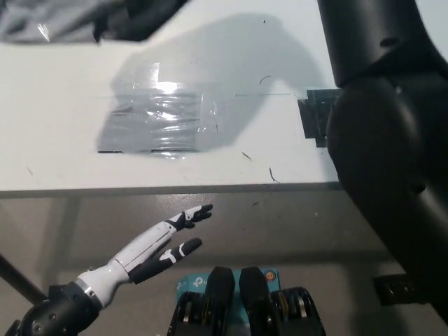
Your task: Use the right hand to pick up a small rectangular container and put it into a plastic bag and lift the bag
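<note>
A white desk [56,150] is seen from steeply above. Only the bottom edge of the crumpled grey plastic bag [63,21] is visible, at the top left of the picture, raised clear of the desk with its shadow cast on the surface below. The black right arm [392,140] rises along the picture's right side and passes out of frame, so the right robot hand is not seen and its state cannot be told. The small rectangular container is nowhere in view; it is judged to be inside the bag. A patch of shiny clear tape [164,115] is stuck to the desk under the shadow. The white left robot hand [164,241] is held below the desk edge, empty, fingers spread. The lift appears to be under way, with little of the task left to do
</note>
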Controlling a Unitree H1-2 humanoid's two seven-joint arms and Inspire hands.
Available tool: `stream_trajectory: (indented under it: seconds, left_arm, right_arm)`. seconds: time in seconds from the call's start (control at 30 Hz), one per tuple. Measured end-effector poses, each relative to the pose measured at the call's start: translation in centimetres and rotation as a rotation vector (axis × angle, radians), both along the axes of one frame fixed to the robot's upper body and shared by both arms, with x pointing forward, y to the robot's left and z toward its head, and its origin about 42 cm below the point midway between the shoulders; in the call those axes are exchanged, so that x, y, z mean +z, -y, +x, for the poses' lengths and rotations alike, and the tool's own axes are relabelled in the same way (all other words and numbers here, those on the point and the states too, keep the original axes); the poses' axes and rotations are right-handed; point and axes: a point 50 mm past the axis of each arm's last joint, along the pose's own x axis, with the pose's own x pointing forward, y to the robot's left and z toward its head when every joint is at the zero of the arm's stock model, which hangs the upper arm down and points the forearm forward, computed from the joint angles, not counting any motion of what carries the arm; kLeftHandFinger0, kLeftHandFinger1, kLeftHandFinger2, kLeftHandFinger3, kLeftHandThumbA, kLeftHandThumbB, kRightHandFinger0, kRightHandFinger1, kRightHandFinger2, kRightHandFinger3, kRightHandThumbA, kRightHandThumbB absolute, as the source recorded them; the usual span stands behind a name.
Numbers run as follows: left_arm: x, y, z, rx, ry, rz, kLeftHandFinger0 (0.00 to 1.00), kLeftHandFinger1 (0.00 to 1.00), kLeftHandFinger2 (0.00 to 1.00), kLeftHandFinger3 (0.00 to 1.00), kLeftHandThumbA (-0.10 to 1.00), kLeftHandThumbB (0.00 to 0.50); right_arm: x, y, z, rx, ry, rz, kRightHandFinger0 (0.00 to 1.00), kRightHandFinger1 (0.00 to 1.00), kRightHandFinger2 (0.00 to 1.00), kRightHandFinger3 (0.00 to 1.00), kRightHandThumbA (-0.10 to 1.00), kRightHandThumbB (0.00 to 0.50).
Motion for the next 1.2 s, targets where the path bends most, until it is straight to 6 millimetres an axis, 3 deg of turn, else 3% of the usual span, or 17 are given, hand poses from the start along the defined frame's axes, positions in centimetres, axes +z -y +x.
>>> stream_trajectory:
  seconds: [0.23, 0.4, 0.57, 0.6, 0.7, 0.73, 0.77, 0.83, 0.87, 0.9, 0.93, 1.03, 1.07, 1.1, 1.13, 1.17, 1.2]
  left_arm:
    - [0.0, 0.1, -0.2, -0.042, -0.029, -0.012, 1.0, 1.0, 1.0, 1.0, 1.0, 0.262]
    - [-0.1, 0.2, -0.3, -0.051, -0.035, -0.008, 1.0, 1.0, 1.0, 1.0, 1.0, 0.264]
    - [-0.3, 0.2, -0.5, -0.058, -0.049, -0.004, 1.0, 1.0, 1.0, 1.0, 1.0, 0.267]
    - [-0.3, 0.2, -0.5, -0.059, -0.051, -0.004, 1.0, 1.0, 1.0, 1.0, 1.0, 0.276]
    - [-0.6, 0.1, -0.7, -0.057, -0.061, -0.001, 1.0, 1.0, 1.0, 1.0, 1.0, 0.278]
    - [-0.6, 0.1, -0.7, -0.057, -0.061, -0.001, 1.0, 1.0, 1.0, 1.0, 1.0, 0.283]
    - [-0.6, 0.1, -0.7, -0.056, -0.063, 0.0, 1.0, 1.0, 1.0, 1.0, 1.0, 0.272]
    - [-0.5, 0.1, -0.7, -0.056, -0.062, 0.002, 1.0, 1.0, 1.0, 1.0, 1.0, 0.265]
    - [-0.5, 0.2, -0.8, -0.056, -0.06, 0.005, 1.0, 1.0, 1.0, 1.0, 1.0, 0.265]
    - [-0.5, 0.2, -0.8, -0.057, -0.06, 0.005, 1.0, 1.0, 1.0, 1.0, 1.0, 0.265]
    - [-0.6, 0.2, -0.8, -0.058, -0.059, 0.009, 1.0, 1.0, 1.0, 1.0, 1.0, 0.268]
    - [-0.6, 0.2, -0.8, -0.058, -0.059, 0.011, 1.0, 1.0, 1.0, 1.0, 1.0, 0.277]
    - [-0.6, 0.2, -0.8, -0.058, -0.059, 0.012, 1.0, 1.0, 1.0, 1.0, 1.0, 0.279]
    - [-0.6, 0.2, -0.8, -0.058, -0.058, 0.013, 1.0, 1.0, 1.0, 1.0, 1.0, 0.285]
    - [-0.6, 0.2, -0.8, -0.058, -0.057, 0.014, 1.0, 1.0, 1.0, 1.0, 1.0, 0.286]
    - [-0.5, 0.3, -0.8, -0.059, -0.056, 0.016, 1.0, 1.0, 1.0, 1.0, 1.0, 0.286]
    - [-0.5, 0.3, -0.8, -0.059, -0.054, 0.017, 1.0, 1.0, 1.0, 1.0, 1.0, 0.285]
  right_arm:
    - [-0.6, 0.2, 0.3, -0.013, -0.005, 0.066, 0.0, 0.29, 0.74, 0.92, 0.23, 0.0]
    - [-3.5, 0.4, 1.6, -0.029, -0.082, 0.112, 0.0, 0.27, 0.71, 0.87, 0.22, 0.0]
    - [-9.5, 0.9, 3.4, -0.05, -0.222, 0.151, 0.0, 0.19, 0.69, 0.91, 0.19, 0.0]
    - [-10.4, 1.0, 3.6, -0.055, -0.241, 0.156, 0.0, 0.18, 0.7, 0.99, 0.17, 0.0]
    - [-14.0, 1.2, 4.3, -0.072, -0.323, 0.186, 0.0, 0.18, 0.7, 1.0, 0.16, 0.0]
    - [-14.0, 1.2, 4.3, -0.072, -0.323, 0.186, 0.0, 0.19, 0.7, 1.0, -0.01, 0.0]
    - [-16.1, 1.3, 4.5, -0.084, -0.369, 0.199, 0.0, 0.22, 0.71, 0.94, -0.03, 0.0]
    - [-18.0, 1.4, 4.6, -0.097, -0.404, 0.215, 0.0, 0.21, 0.69, 0.78, -0.03, 0.0]
    - [-19.6, 1.5, 4.6, -0.113, -0.435, 0.221, 0.0, 0.21, 0.69, 0.76, -0.03, 0.0]
    - [-20.1, 1.5, 4.6, -0.117, -0.445, 0.222, 0.0, 0.22, 0.7, 0.81, 0.0, 0.0]
    - [-22.4, 1.6, 4.6, -0.137, -0.492, 0.226, 0.0, 0.28, 0.76, 1.0, 0.05, 0.0]
    - [-26.2, 1.9, 4.3, -0.176, -0.564, 0.212, 0.0, 0.24, 0.69, 1.0, 0.17, 0.0]
    - [-27.1, 2.0, 4.2, -0.187, -0.577, 0.202, 0.0, 0.17, 0.62, 0.88, 0.28, 0.0]
    - [-28.4, 2.2, 4.0, -0.204, -0.602, 0.186, 0.06, 0.3, 0.78, 1.0, 0.34, 0.0]
    - [-29.7, 2.4, 3.8, -0.218, -0.625, 0.173, 0.29, 0.58, 1.0, 1.0, 0.55, 0.084]
    - [-30.9, 2.6, 3.6, -0.229, -0.645, 0.159, 0.29, 0.58, 1.0, 1.0, 0.55, 0.084]
    - [-31.4, 2.7, 3.5, -0.235, -0.654, 0.153, 0.63, 0.92, 1.0, 1.0, 0.73, 0.18]
